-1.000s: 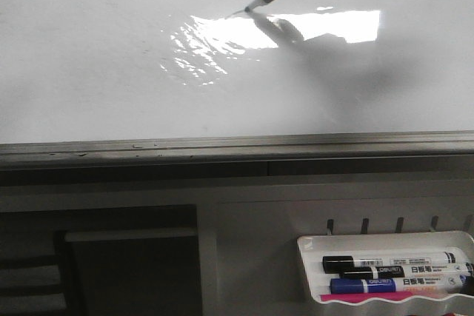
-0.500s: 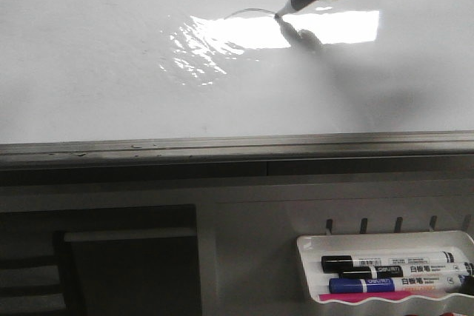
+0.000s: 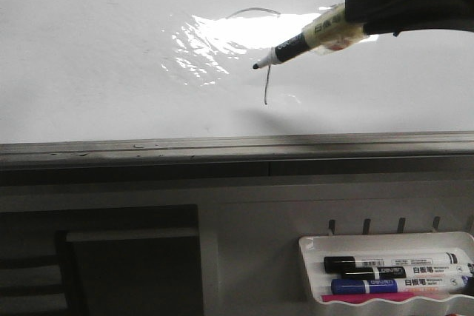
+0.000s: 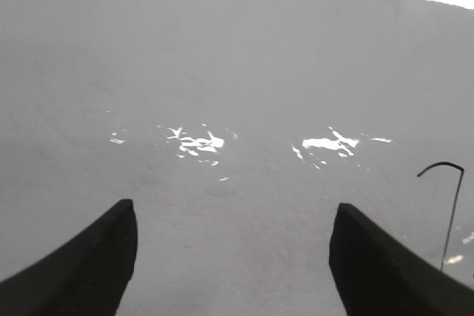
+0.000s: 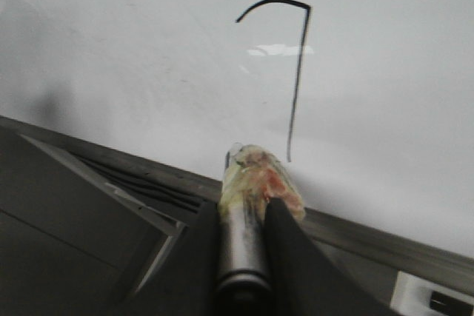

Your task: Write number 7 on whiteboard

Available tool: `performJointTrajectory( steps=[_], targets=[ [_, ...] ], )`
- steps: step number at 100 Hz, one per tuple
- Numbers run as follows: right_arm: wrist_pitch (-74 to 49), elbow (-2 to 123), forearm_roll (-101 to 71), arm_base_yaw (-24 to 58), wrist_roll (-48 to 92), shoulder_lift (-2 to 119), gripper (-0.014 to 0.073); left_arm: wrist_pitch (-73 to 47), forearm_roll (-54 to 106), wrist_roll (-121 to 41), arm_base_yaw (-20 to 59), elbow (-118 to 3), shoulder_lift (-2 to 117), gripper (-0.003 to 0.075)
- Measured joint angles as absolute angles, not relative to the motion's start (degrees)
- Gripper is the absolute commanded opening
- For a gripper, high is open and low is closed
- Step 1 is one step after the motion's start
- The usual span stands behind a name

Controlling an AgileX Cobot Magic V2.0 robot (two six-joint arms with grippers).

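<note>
**Stem drawn, pen tip lifted off**

Since half a second ago the black-tipped marker pen (image 3: 296, 46) came nearer, adding the long stem. The thin black number 7 (image 3: 265, 53) now looks complete on the glossy white whiteboard (image 3: 89, 72). The right claw (image 5: 244, 216) clamps the marker; the left claw (image 4: 233, 257) stands wide, empty.

An office or classroom-like workspace: a large glossy whiteboard (image 3: 96, 57) fills the upper frame, and a white marker tray (image 3: 385, 242) holding several markers (image 3: 392, 263) sits lower right.
</note>
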State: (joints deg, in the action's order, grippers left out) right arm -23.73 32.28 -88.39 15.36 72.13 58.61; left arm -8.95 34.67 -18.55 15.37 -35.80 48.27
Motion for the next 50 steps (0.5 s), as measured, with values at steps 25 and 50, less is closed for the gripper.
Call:
performJointTrajectory(
  steps=[25, 50],
  targets=[
    [-38.99, 38.72, -68.40, 15.36, 55.11, 59.40, -0.0062, -9.27, 34.67, -29.37, 31.27, -38.18, 50.96, 0.0491],
    [-46.37, 46.73, -60.71, 15.36, 48.77, 60.87, -0.0062, -8.87, 31.97, -36.67, 49.20, -41.13, 60.64, 0.0491]
  ],
)
